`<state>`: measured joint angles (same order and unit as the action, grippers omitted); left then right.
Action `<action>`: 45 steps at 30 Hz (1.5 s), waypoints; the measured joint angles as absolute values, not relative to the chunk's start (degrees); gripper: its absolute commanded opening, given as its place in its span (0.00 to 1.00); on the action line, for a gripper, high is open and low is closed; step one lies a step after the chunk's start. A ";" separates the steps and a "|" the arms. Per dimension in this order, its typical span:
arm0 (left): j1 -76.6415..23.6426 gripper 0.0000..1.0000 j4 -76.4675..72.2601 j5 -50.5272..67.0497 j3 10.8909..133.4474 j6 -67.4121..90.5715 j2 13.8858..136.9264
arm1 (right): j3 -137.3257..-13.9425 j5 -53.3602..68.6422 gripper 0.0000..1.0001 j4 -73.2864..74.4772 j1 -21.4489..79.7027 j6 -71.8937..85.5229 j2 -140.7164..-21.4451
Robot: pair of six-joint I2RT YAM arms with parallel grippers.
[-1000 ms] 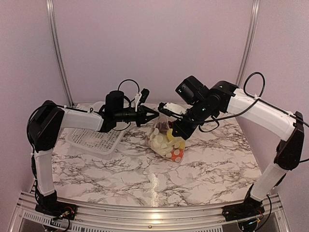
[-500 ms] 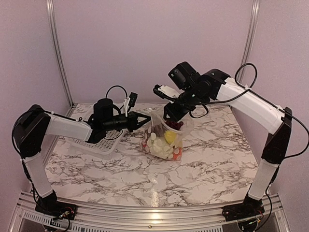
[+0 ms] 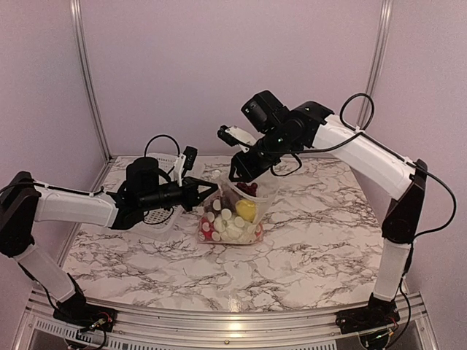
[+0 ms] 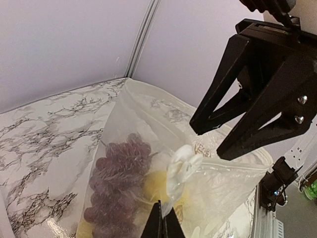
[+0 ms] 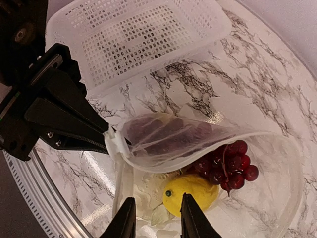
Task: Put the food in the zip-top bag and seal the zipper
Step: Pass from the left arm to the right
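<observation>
The zip-top bag (image 3: 257, 198) stands on the marble table with its mouth open upward. Inside lies the food: a purple grape bunch (image 5: 225, 163), a yellow piece (image 5: 190, 194), and white and red pieces (image 3: 222, 226) at the bottom. My left gripper (image 3: 211, 192) is shut on the bag's left corner, just below a white tab (image 4: 182, 163) at the end of the zipper (image 4: 233, 167). My right gripper (image 5: 156, 218) hangs open above the bag's mouth, touching nothing; the left wrist view also shows this gripper (image 4: 218, 136) over the far rim.
A white perforated basket (image 5: 138, 39) sits on the table behind my left arm, left of the bag. The purple back wall and metal frame posts (image 3: 86, 80) close off the far side.
My right gripper has opened, let go of the bag's rim and risen. My left gripper has pulled the bag leftward, and the mouth now gapes.
</observation>
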<state>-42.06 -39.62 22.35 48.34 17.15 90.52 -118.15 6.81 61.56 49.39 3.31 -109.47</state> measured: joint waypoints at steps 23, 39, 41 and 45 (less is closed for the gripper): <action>-42.06 0.00 -36.86 19.57 45.25 12.67 86.91 | -121.05 10.39 0.29 58.94 51.53 2.79 -114.32; -42.06 0.00 -35.51 20.64 44.49 11.31 85.62 | -119.24 6.28 0.34 58.28 51.53 0.49 -112.88; -42.06 0.00 -35.20 20.93 44.42 11.20 85.36 | -118.48 6.09 0.34 58.28 51.53 0.38 -112.92; -42.06 0.00 -35.14 21.02 43.88 11.09 84.90 | -118.10 6.04 0.32 58.22 51.53 0.21 -112.92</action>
